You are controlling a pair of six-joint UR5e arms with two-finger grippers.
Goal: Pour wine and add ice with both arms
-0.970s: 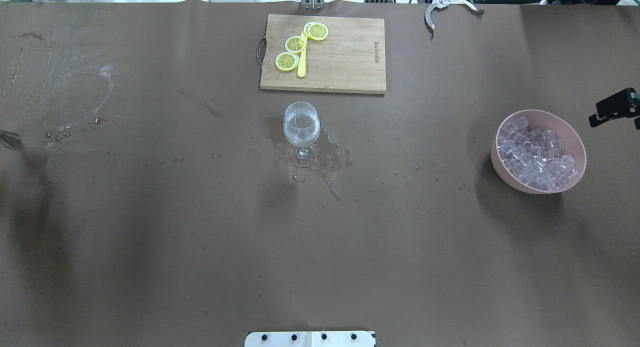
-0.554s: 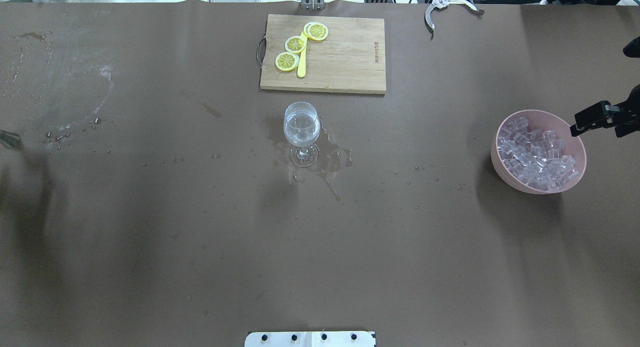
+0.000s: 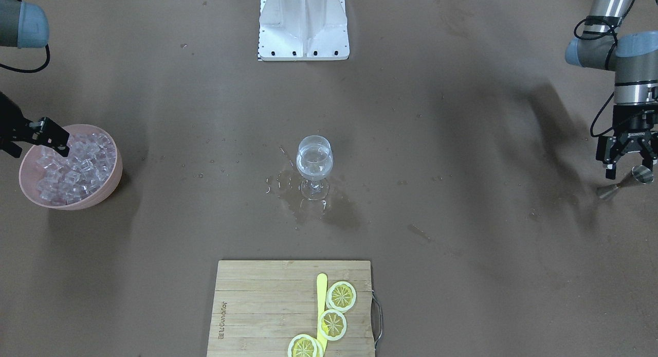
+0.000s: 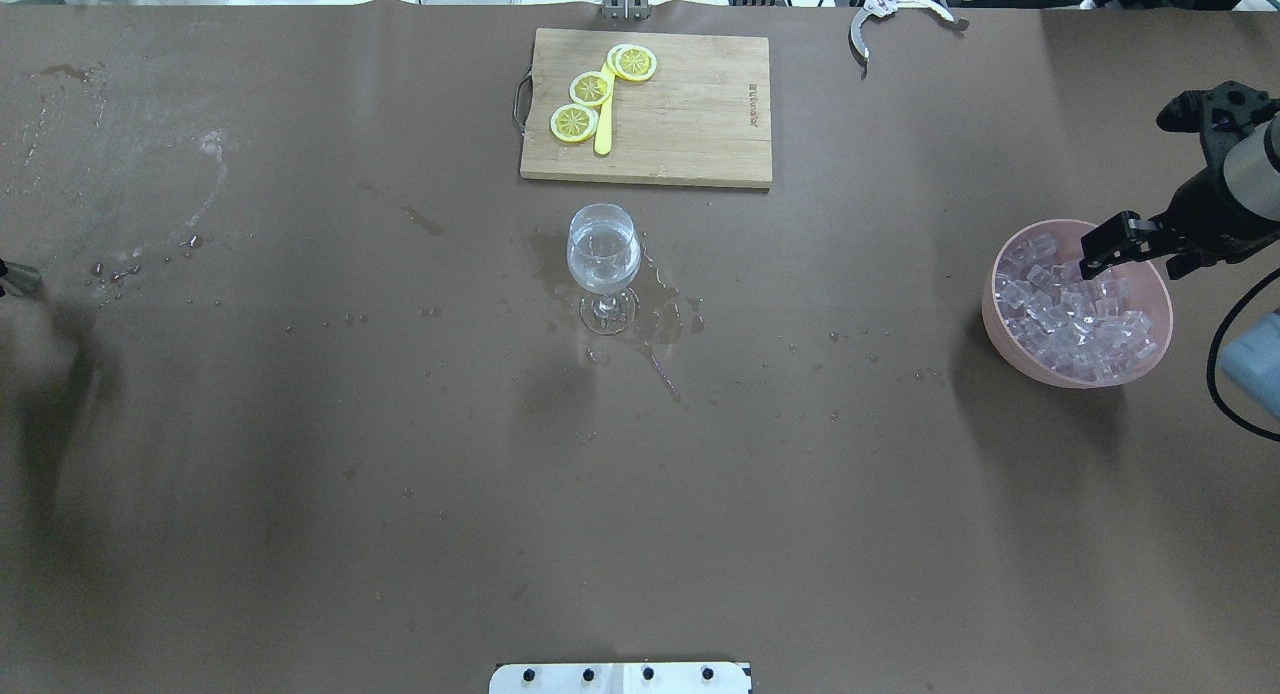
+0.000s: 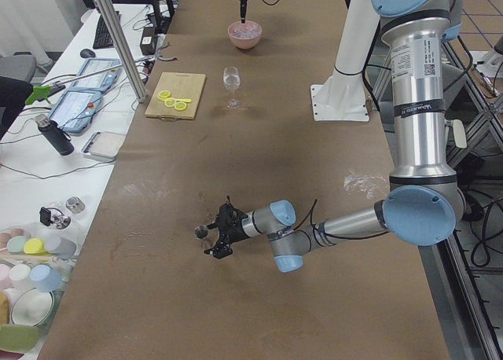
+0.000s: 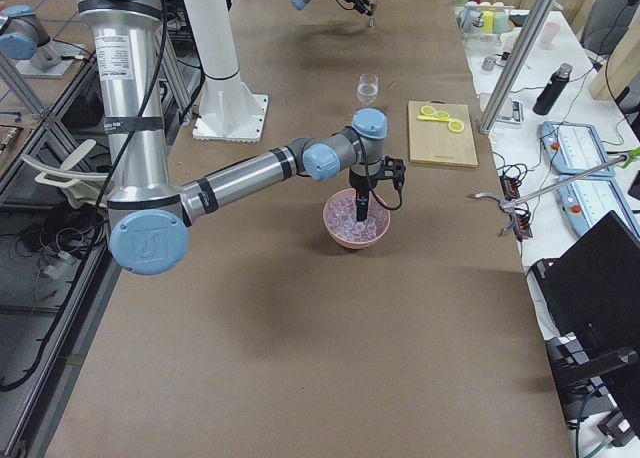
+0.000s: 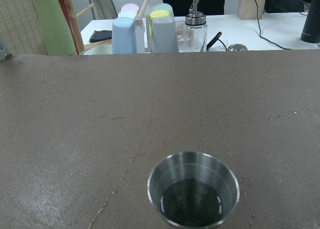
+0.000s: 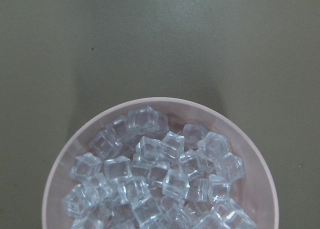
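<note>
A stemmed wine glass (image 4: 603, 254) holding clear wine stands mid-table, also in the front view (image 3: 314, 159). Ice cubes (image 4: 1075, 319) fill a pink bowl (image 4: 1003, 346) at the right. My right gripper (image 4: 1130, 266) hangs open and empty over the bowl's far rim; in the front view it (image 3: 36, 147) is at the left edge. The right wrist view looks straight down on the ice (image 8: 160, 184). My left gripper (image 3: 625, 164) is open, just above a small steel jigger (image 3: 636, 176) that stands upright with a little liquid in it (image 7: 192, 191).
A wooden cutting board (image 4: 690, 114) with lemon slices (image 4: 590, 89) and a yellow knife lies beyond the glass. A spill (image 4: 665, 314) surrounds the glass foot. Metal tongs (image 4: 868, 19) lie at the far edge. The white stand base (image 3: 303, 22) sits at the robot's side.
My right gripper has moved in from the table's right edge to over the ice bowl's rim. The glass, bowl and jigger have not moved.
</note>
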